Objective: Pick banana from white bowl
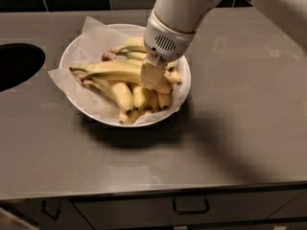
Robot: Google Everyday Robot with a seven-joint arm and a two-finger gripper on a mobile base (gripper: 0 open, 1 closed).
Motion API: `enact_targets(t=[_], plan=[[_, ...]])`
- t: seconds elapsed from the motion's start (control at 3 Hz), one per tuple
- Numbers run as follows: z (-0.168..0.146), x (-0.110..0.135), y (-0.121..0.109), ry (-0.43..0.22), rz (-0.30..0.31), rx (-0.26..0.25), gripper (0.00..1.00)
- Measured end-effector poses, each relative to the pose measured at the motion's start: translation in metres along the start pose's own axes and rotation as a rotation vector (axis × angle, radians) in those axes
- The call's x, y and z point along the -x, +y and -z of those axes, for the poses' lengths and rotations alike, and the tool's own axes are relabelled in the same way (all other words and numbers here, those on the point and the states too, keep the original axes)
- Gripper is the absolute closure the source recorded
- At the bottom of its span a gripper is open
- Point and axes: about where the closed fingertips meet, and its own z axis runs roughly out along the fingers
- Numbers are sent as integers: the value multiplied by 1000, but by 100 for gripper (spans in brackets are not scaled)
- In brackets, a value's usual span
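The white bowl (pixel 76 47), lined with crinkled white paper, stands on the grey counter and holds several bananas. The banana (pixel 115 71), long, curved and greenish along its lower side and stem, lies across the top of the pile with its stem to the left. My gripper (pixel 152 75) reaches down from the upper right and sits on the right part of this banana, hiding that stretch of it. My white arm (pixel 177 13) covers the bowl's far right rim.
Shorter all-yellow bananas (pixel 123 95) lie under and in front of the long one. A dark round opening (pixel 14 63) is cut into the counter at the left. Drawer handles (pixel 191 207) show below the counter's front edge. Dark tiles run along the back.
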Motion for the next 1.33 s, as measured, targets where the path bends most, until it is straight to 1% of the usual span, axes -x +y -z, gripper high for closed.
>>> enact_targets(t=[0.33,0.67,1.0,1.33], plan=[[0,0,0,0,0,0,100],[8,-1,2,-38,9,7,100],[30,1,8,-92,30,-18,100],[58,8,18,-157,64,-62,100]])
